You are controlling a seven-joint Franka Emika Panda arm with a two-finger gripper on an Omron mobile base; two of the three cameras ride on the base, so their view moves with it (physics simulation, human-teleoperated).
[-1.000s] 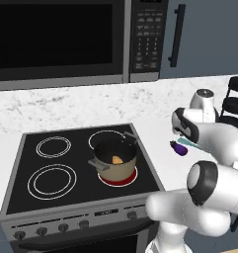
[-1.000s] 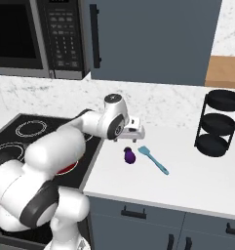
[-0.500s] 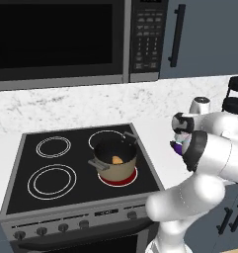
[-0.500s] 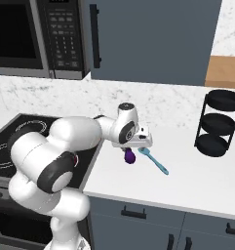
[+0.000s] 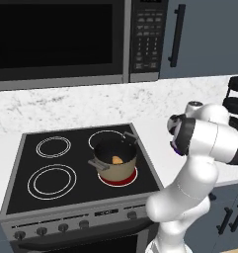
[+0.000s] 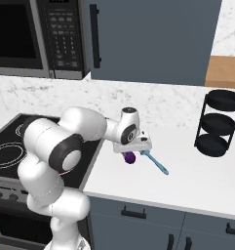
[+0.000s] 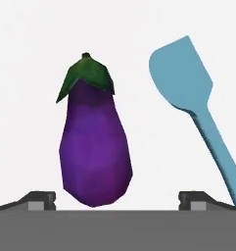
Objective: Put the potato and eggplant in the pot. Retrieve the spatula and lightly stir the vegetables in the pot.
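The pot [image 5: 118, 171] stands on the stove's front right burner, and the orange-tan potato [image 5: 117, 159] lies inside it. To the right of the stove, the purple eggplant [image 6: 130, 157] with its green cap lies on the white counter. The light-blue spatula [image 6: 156, 162] lies just to its right. My gripper [image 6: 133, 148] hangs open directly over the eggplant. In the hand view the eggplant [image 7: 95, 147] lies between my two fingertips [image 7: 39, 199], apart from both. The spatula [image 7: 198, 98] runs past the right fingertip, outside the jaws. My gripper [image 7: 117, 198] holds nothing.
A black three-tier rack [image 6: 217, 124] stands on the counter at the far right, below a wooden board [image 6: 226, 72]. The microwave [image 5: 61, 39] hangs over the stove [image 5: 76, 163]. My own arm curls low between the stove and the eggplant.
My hand has swung right from beside the stove and come down over the eggplant. The jaws have stayed open. The eggplant, spatula and pot have not moved.
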